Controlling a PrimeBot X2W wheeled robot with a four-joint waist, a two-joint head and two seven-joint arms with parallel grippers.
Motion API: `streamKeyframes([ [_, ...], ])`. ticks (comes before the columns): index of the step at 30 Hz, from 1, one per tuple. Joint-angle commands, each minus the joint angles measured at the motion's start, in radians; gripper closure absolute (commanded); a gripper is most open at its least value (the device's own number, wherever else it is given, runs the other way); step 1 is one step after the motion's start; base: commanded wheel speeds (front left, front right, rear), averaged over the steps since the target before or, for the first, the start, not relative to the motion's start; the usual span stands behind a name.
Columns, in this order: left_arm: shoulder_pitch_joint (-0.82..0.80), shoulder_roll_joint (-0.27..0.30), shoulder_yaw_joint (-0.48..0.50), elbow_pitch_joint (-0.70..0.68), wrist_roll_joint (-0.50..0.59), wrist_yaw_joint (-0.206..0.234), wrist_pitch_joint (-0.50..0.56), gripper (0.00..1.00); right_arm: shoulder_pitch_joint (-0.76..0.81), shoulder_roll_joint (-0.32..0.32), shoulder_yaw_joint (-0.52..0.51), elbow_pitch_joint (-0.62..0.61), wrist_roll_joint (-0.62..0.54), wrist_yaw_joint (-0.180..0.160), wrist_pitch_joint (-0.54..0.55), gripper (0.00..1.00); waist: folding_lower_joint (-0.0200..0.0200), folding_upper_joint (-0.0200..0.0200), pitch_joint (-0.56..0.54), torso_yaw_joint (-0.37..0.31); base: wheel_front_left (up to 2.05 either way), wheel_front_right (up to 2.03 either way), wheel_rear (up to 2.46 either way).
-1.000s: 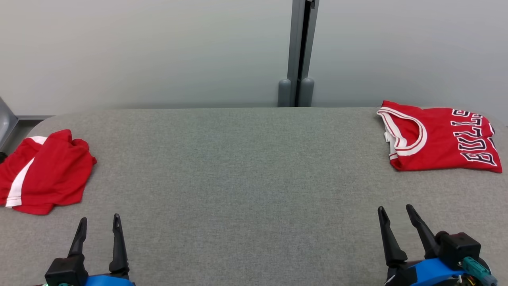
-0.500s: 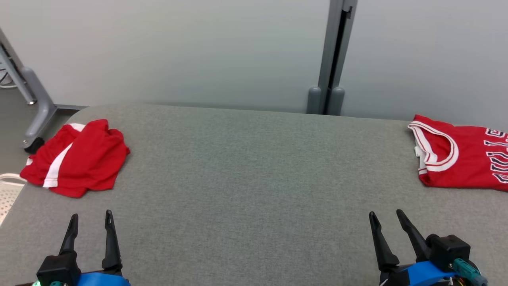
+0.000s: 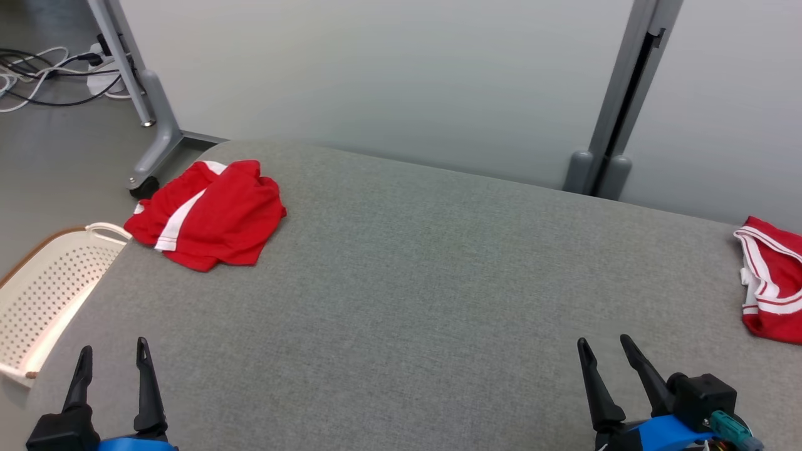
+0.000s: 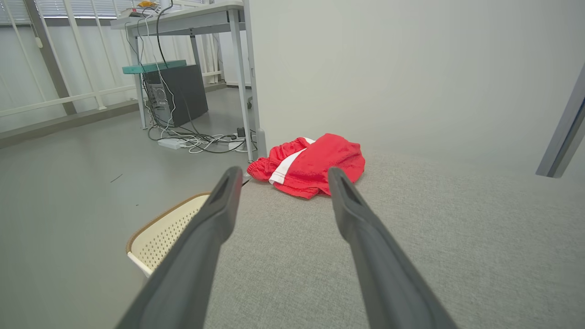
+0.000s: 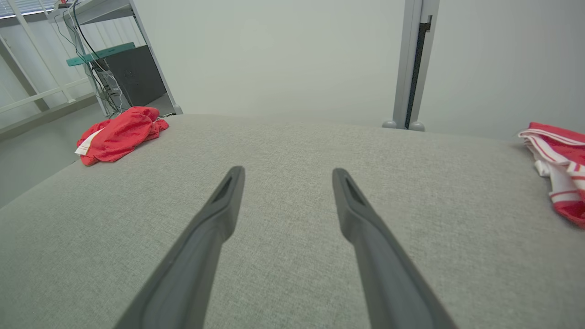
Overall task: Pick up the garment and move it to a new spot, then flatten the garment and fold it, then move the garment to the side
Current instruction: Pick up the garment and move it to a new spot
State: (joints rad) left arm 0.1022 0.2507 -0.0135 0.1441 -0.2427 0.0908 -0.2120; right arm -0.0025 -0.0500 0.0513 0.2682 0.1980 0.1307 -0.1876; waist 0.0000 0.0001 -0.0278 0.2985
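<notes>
A crumpled red garment [image 3: 210,214] with a white stripe lies at the table's far left corner; it also appears ahead of the fingers in the left wrist view as the same red garment [image 4: 315,165] and far left in the right wrist view [image 5: 116,133]. My left gripper [image 3: 113,354] is open at the lower left, well short of it, with nothing between its fingers. My right gripper [image 3: 604,351] is open at the lower right over bare table.
A folded red jersey [image 3: 774,285] with white trim lies at the table's right edge. A cream perforated basket [image 3: 44,294] stands on the floor beside the left edge of the grey table [image 3: 407,269]. Behind are a grey partition post [image 3: 617,106] and floor cables [image 3: 44,69].
The head camera has swung left: the crumpled garment now sits further into view, the jersey slides to the right edge, and the basket appears. Both grippers stay open but have moved and turned.
</notes>
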Motion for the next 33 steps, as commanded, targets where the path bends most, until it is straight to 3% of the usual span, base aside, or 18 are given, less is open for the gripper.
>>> streamKeyframes([
  [1,0.009,0.008,0.005,-0.009,-0.005,0.005,0.001,0.00,-0.010,-0.001,-0.002,0.002,0.002,0.000,-0.007,0.00,0.0000,-0.0001,0.011,0.027,0.00,0.00,0.00],
  [16,0.025,0.027,0.030,-0.045,-0.024,0.030,0.000,0.00,-0.020,-0.002,0.003,0.004,-0.015,0.000,0.002,0.00,0.0000,-0.0001,0.034,0.137,0.00,0.00,0.00],
  [25,0.018,0.023,0.036,-0.040,-0.037,0.040,-0.012,0.00,-0.025,-0.002,0.005,-0.008,-0.027,0.000,0.015,0.00,0.0000,-0.0001,0.055,0.131,0.00,0.00,0.00],
  [33,-0.112,0.047,0.048,-0.007,-0.052,0.023,-0.021,0.00,-0.058,-0.002,-0.018,-0.055,-0.068,0.000,0.034,0.00,0.0000,-0.0001,0.116,0.078,0.00,0.00,0.00],
])
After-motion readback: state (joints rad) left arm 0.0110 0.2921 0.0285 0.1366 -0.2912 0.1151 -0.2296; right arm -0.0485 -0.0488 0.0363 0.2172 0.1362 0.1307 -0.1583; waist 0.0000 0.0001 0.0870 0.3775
